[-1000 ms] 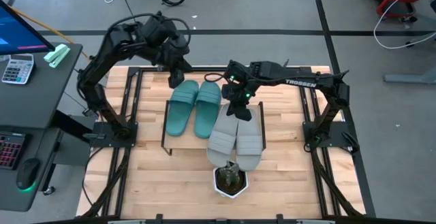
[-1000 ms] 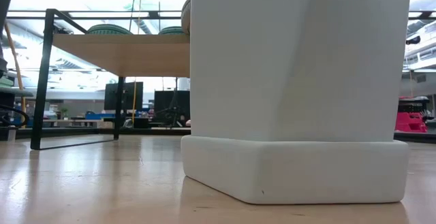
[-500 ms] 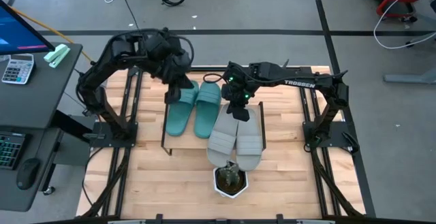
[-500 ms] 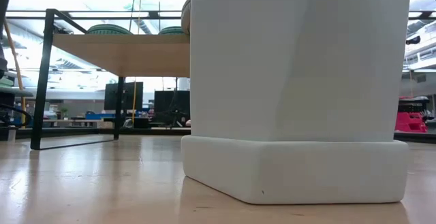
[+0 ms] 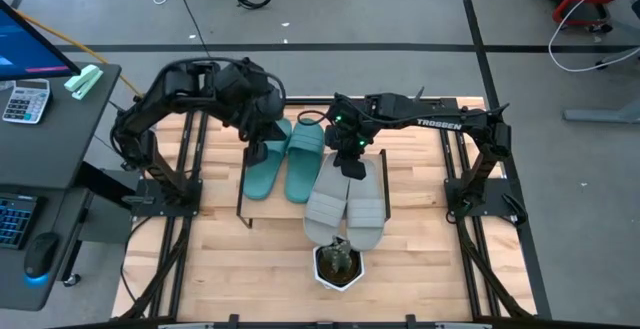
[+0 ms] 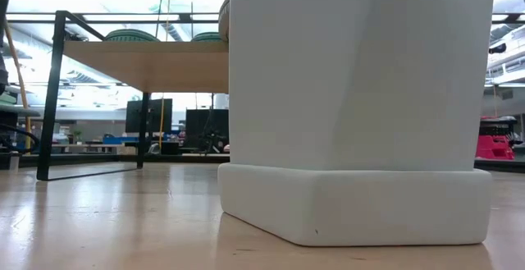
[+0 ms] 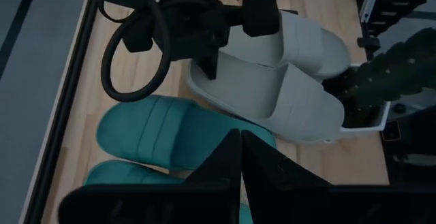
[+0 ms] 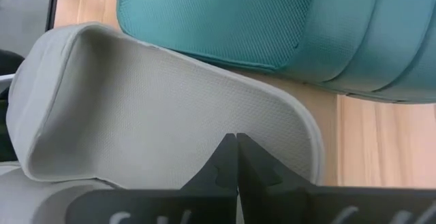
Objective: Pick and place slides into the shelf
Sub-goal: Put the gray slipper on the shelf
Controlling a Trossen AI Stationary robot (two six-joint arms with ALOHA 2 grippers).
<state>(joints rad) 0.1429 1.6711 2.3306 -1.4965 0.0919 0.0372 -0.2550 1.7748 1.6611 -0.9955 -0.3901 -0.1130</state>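
- Pot (image 5: 338, 266) at 6 o'clock, nearest.
- Grey slides (image 5: 347, 207) mid-table, toes hanging off shelf (image 5: 243, 201).
- Teal slides (image 5: 285, 159) lie on the shelf, toward 10 o'clock.
- Right gripper (image 5: 353, 165) closed, empty, tips at a grey heel rim.
- Left gripper (image 5: 258, 149) closed, empty, over a teal slide.
- Foam looks light, soft, squashy; likely best pinched at the heel rim or strap edge.

Two teal-green foam slip-on slides with ribbed wide straps (image 5: 285, 159) lie side by side, flat and sole-down, on the low shelf of light wood board and thin black metal legs (image 5: 243, 201). Two light grey foam slides (image 5: 347, 205) lie side by side just beside them, angled and overhanging the shelf's near edge.
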